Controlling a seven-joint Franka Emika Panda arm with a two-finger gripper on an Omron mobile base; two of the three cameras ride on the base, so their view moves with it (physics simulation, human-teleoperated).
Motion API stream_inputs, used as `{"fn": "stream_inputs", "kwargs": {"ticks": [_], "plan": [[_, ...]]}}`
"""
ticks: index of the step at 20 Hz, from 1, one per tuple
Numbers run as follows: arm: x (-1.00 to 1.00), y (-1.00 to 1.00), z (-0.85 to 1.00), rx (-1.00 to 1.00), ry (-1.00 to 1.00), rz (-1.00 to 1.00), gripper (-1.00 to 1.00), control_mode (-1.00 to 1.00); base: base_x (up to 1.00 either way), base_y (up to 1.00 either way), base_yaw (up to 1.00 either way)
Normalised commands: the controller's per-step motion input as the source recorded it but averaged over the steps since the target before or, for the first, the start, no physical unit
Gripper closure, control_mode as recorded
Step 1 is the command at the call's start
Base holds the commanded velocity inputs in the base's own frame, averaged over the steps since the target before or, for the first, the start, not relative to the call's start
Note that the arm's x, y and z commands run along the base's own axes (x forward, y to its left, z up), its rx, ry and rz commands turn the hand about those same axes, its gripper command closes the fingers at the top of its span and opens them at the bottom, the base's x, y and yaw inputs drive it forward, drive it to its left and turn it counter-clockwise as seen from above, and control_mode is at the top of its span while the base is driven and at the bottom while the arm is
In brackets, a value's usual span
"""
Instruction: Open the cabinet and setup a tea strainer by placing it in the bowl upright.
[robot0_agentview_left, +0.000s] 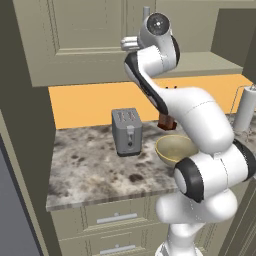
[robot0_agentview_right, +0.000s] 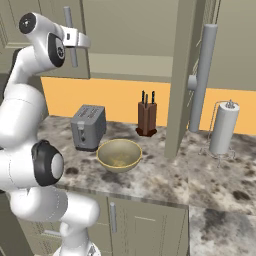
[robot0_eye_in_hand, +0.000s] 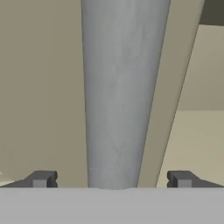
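Filling the hand view, a grey bar handle (robot0_eye_in_hand: 120, 87) stands between the spread fingertips (robot0_eye_in_hand: 41, 179) of the released gripper (robot0_eye_in_hand: 113, 180), on the cabinet (robot0_agentview_right: 125, 30), whose right door (robot0_agentview_right: 182, 75) stands ajar, edge out over the counter (robot0_agentview_right: 210, 175). Below sit toaster (robot0_agentview_right: 88, 126) and bowl (robot0_agentview_right: 119, 155), around the middle of the counter, open stone to their right. I cannot see the tea strainer.

My cabinet (robot0_agentview_right: 130, 35) hangs olive-beige above the counter, right door (robot0_agentview_right: 182, 75) swung open, left door (robot0_agentview_left: 75, 35) shut; the tan bowl (robot0_agentview_right: 119, 155) sits upright beside the toaster (robot0_agentview_right: 88, 127).
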Motion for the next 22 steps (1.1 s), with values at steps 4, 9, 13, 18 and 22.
{"fn": "stream_inputs", "kwargs": {"ticks": [4, 9, 13, 18, 22], "plan": [[0.26, 0.0, -0.04, -0.01, 0.01, 0.0, -1.0, -1.0, 0.0, 0.0, 0.0], [0.16, 0.0, 0.0, 0.0, 0.0, 0.0, 1.0, -1.0, 0.0, 0.0, 0.0], [0.11, 0.0, 0.0, 0.0, 0.0, 0.0, 1.0, -1.0, 0.0, 0.0, 0.0], [0.02, 0.04, 0.0, 0.0, 0.01, -0.01, 1.0, -1.0, 0.0, 0.0, 0.0], [-0.2, 0.16, 0.0, -0.04, 0.04, -0.12, 1.0, -1.0, 0.0, 0.0, 0.0]]}}
